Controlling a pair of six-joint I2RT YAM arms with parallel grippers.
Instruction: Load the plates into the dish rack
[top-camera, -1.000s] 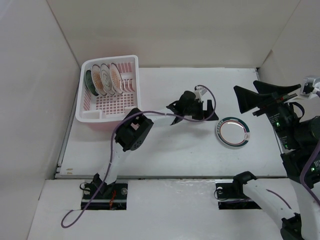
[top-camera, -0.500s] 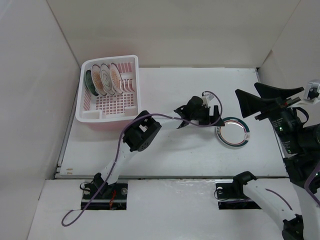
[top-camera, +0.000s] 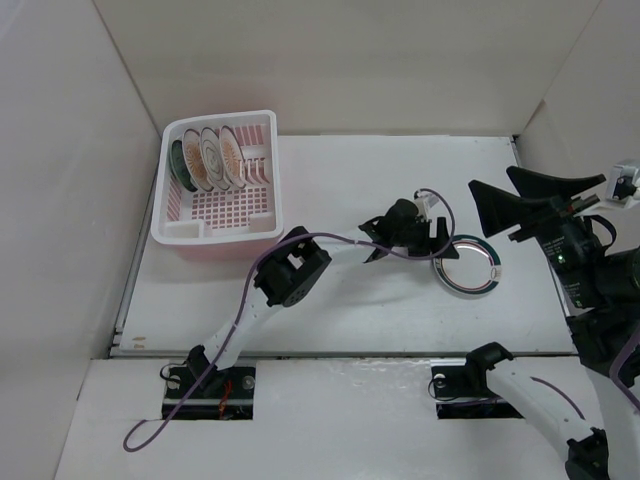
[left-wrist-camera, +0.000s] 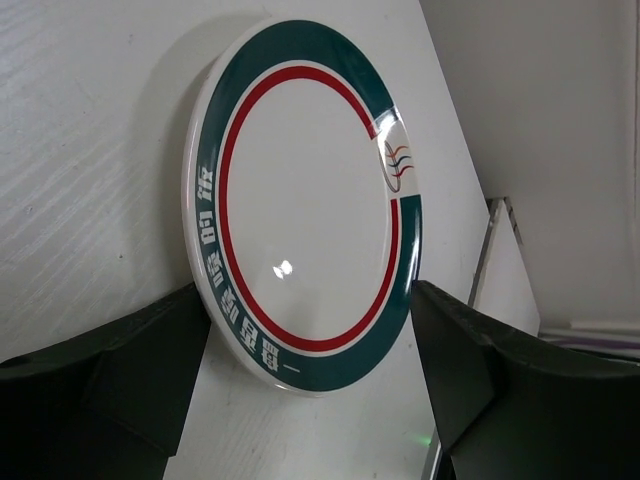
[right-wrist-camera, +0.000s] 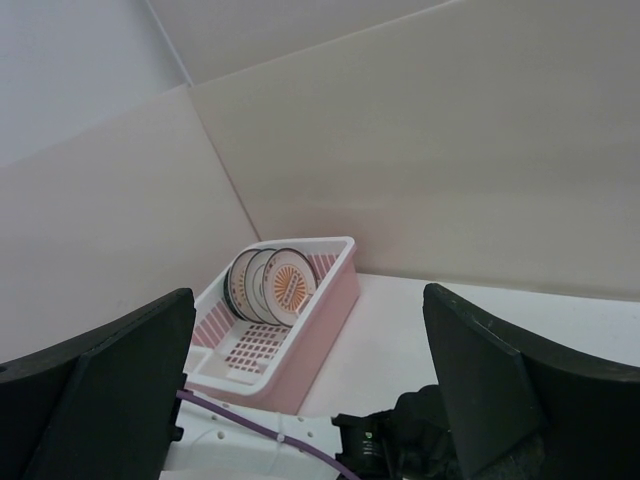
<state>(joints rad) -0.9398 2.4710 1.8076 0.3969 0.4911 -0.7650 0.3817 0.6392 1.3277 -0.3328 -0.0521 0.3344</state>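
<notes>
A white plate with a dark teal rim and a red ring (top-camera: 466, 265) lies flat on the table right of centre. My left gripper (top-camera: 442, 244) is open at the plate's left edge. In the left wrist view the plate (left-wrist-camera: 300, 200) takes up the middle of the frame, and its near edge sits between the two spread fingers (left-wrist-camera: 120, 380). The pale pink dish rack (top-camera: 262, 196) stands at the far left with several plates upright in it, among them a dark teal one (top-camera: 179, 165) and an orange sunburst one (top-camera: 232, 155). My right gripper (top-camera: 492, 180) is open and empty, raised at the right.
The right wrist view shows the rack (right-wrist-camera: 330, 300) with its upright plates (right-wrist-camera: 290, 283), and the left arm's wrist (right-wrist-camera: 410, 435) below. White walls enclose the table at the back and on both sides. A purple cable (top-camera: 330, 238) loops along the left arm.
My left gripper has moved right across the table and now reaches the plate's left edge. The right arm shifted slightly and then stayed put.
</notes>
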